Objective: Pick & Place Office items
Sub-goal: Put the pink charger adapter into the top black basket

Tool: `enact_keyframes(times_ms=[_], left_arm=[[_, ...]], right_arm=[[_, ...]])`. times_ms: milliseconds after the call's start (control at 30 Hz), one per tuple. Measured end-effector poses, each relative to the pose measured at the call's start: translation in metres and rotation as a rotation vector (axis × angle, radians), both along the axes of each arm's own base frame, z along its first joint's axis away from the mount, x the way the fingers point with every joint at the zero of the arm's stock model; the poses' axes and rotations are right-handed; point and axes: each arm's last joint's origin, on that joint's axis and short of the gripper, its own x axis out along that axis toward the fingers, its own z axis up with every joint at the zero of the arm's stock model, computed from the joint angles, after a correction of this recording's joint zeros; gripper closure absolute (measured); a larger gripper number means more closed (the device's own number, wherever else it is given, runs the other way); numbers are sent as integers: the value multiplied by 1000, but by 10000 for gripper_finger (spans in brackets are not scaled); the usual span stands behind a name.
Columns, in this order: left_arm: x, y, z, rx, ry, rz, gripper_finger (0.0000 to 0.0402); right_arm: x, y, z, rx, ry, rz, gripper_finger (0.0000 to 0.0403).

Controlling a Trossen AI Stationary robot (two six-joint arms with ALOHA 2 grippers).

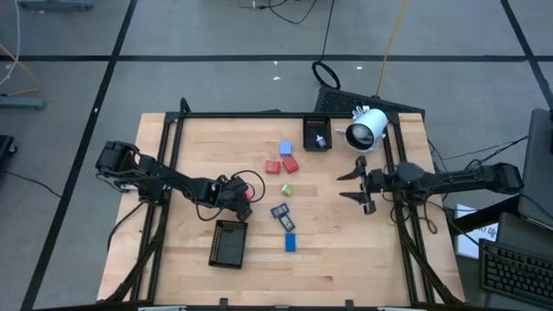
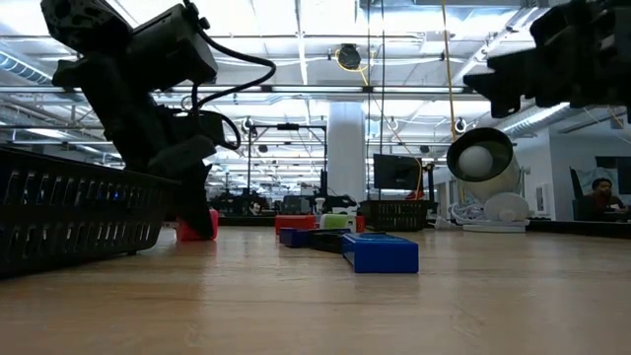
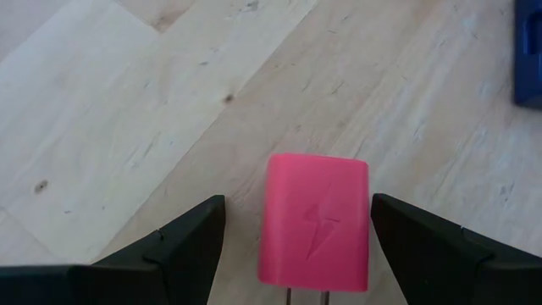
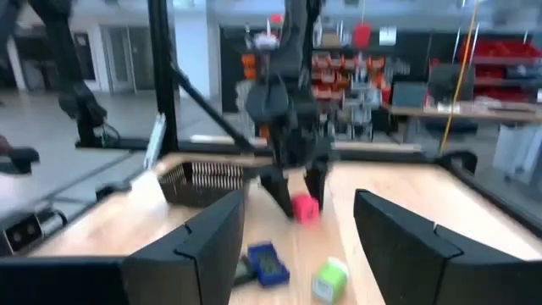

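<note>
**Left gripper straddles pink block; right arm idle**

High view: The left gripper [image 1: 244, 193] sits low over the wooden table [image 1: 190, 147], just beyond the near black mesh tray [image 1: 229, 243]. A pink block [image 1: 246, 193] shows at its fingertips. Two red blocks [image 1: 282, 165], a light-blue block [image 1: 285, 149], a green block [image 1: 287, 189], two dark flat pieces [image 1: 280, 210] and a blue flat piece [image 1: 291, 243] lie scattered mid-table. The right gripper [image 1: 357, 185] hovers at the table's right side, near the white cylinder [image 1: 366, 130].

Low view: The pink block [image 2: 200, 225] rests on the table under the left gripper.

Left wrist view: The fingers [image 3: 182, 246] stand released, one on each side of the pink block [image 3: 315, 222], gaps visible on both sides; nothing is grasped.

Right wrist view: The right fingers [image 4: 199, 241] stand apart, holding nothing.
</note>
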Motion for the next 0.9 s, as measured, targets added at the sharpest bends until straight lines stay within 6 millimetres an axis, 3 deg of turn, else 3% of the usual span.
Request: enact_keyframes(times_ms=[467, 900], left_arm=[[0, 3, 0, 8, 1, 12, 110], [0, 4, 0, 23, 8, 14, 240]], right_arm=[[0, 0, 0, 0, -3, -3, 188], [0, 0, 0, -7, -2, -4, 188]])
